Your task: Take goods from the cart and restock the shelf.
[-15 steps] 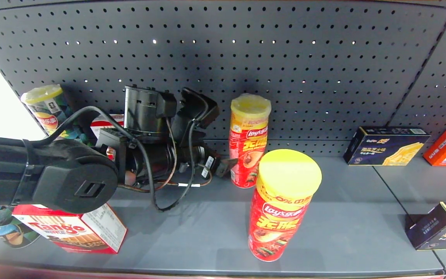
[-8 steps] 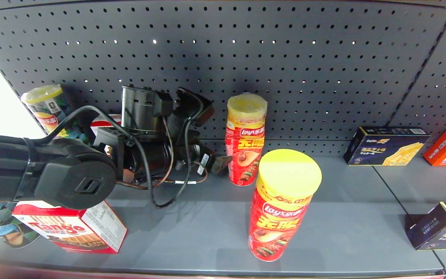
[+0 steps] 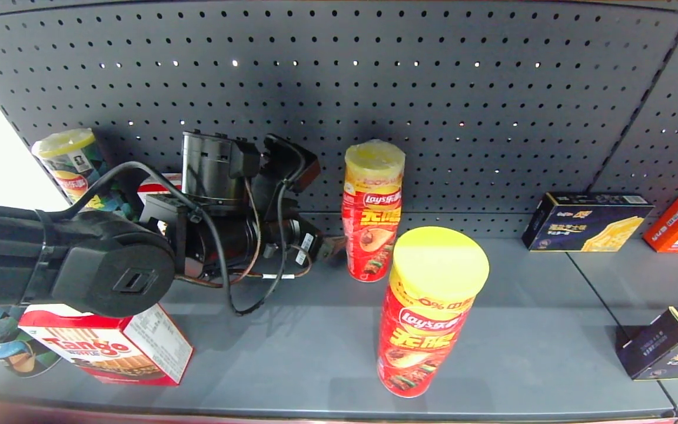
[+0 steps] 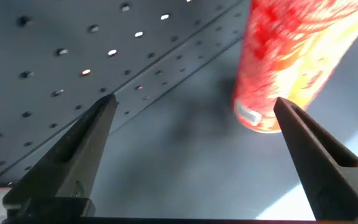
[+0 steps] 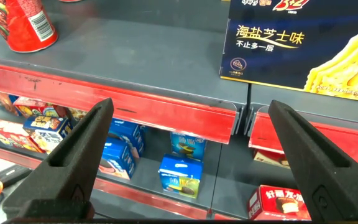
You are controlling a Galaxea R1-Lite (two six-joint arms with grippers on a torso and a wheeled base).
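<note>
Plainly apart and empty, the left tool (image 4: 194, 102) sits just beside the rear chip can (image 3: 372, 218) standing upright on the shelf (image 3: 539, 330); the right tool (image 5: 189, 104) is also spread wide.

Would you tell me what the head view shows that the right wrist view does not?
Head, not right wrist: the grey perforated back panel, the left gripper near the rear red cylindrical chip can, and the red-and-white cardboard box. Right wrist, not head: the open right gripper and blue boxes on the lower shelf. Both: the front red chip can and the dark navy box.
</note>
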